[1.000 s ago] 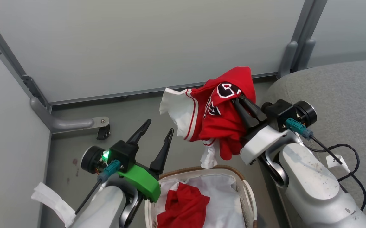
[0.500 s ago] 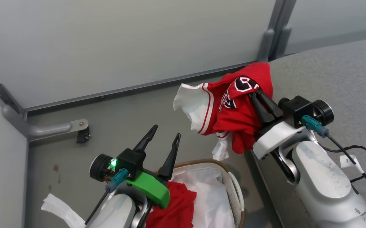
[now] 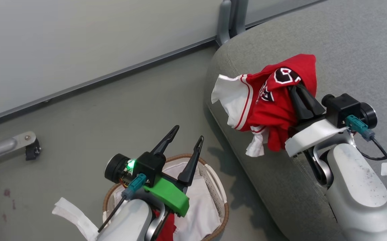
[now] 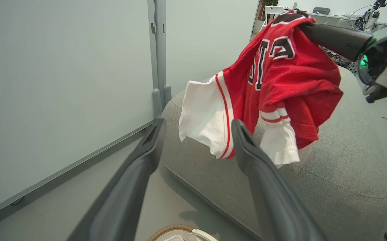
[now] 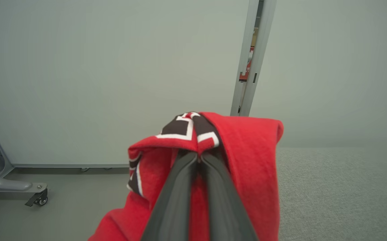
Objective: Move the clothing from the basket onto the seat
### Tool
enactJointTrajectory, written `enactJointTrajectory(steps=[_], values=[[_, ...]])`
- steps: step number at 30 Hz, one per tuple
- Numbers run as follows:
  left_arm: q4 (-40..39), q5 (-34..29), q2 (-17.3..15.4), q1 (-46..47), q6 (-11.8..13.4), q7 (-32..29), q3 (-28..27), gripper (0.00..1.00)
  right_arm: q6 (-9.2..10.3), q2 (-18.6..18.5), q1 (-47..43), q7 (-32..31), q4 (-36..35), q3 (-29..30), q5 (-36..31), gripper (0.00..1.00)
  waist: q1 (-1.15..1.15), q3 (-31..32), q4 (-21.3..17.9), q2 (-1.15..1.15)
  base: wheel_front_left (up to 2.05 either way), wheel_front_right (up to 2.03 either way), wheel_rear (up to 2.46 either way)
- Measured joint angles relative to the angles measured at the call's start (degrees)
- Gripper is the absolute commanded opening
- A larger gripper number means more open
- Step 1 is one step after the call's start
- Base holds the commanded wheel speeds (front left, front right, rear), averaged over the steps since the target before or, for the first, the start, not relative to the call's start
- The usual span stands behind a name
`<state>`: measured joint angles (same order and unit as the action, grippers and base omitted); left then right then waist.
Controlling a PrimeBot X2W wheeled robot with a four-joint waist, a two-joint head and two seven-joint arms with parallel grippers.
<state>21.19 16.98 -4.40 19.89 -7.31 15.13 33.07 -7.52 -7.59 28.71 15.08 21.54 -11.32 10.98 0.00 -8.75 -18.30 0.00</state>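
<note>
Dark fingers of the right gripper (image 3: 294,88) are clamping tight on a red jersey (image 3: 269,107) with black-and-white numerals. The jersey is hanging over the near edge of the grey sofa cushion (image 3: 347,47), one white sleeve drooping toward the floor. The left gripper (image 3: 188,132) is hovering spread and empty above the woven-rimmed laundry basket (image 3: 211,177), where another red garment (image 3: 168,229) is lying on a white liner sheet (image 3: 198,209).
</note>
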Motion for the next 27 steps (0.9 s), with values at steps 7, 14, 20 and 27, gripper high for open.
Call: enactJointTrajectory(steps=[7,14,20,27], values=[[-0.3,0.1,-0.7,1.6,0.0,0.0,1.6,1.00,0.00,-0.1,1.0,0.0,-1.4,6.1,0.5,0.00,0.00,-4.9,-1.8,0.00,0.00,0.00,0.00],[-0.9,-0.5,-2.5,4.6,0.0,0.0,2.1,1.00,0.00,-7.2,10.7,0.0,-1.4,11.0,0.3,0.00,0.00,-10.5,-0.5,0.00,0.00,0.00,0.00],[-1.8,-2.0,-4.6,7.3,0.0,0.0,1.3,1.00,0.00,-12.6,21.4,0.0,2.3,16.4,1.3,0.00,0.00,-16.6,1.4,0.00,0.00,0.00,0.00],[-2.8,-3.7,-6.9,9.3,0.0,0.0,0.1,1.00,0.00,-12.8,29.2,0.0,8.2,22.6,1.6,0.00,0.01,-24.4,3.2,0.00,0.00,0.00,0.00]])
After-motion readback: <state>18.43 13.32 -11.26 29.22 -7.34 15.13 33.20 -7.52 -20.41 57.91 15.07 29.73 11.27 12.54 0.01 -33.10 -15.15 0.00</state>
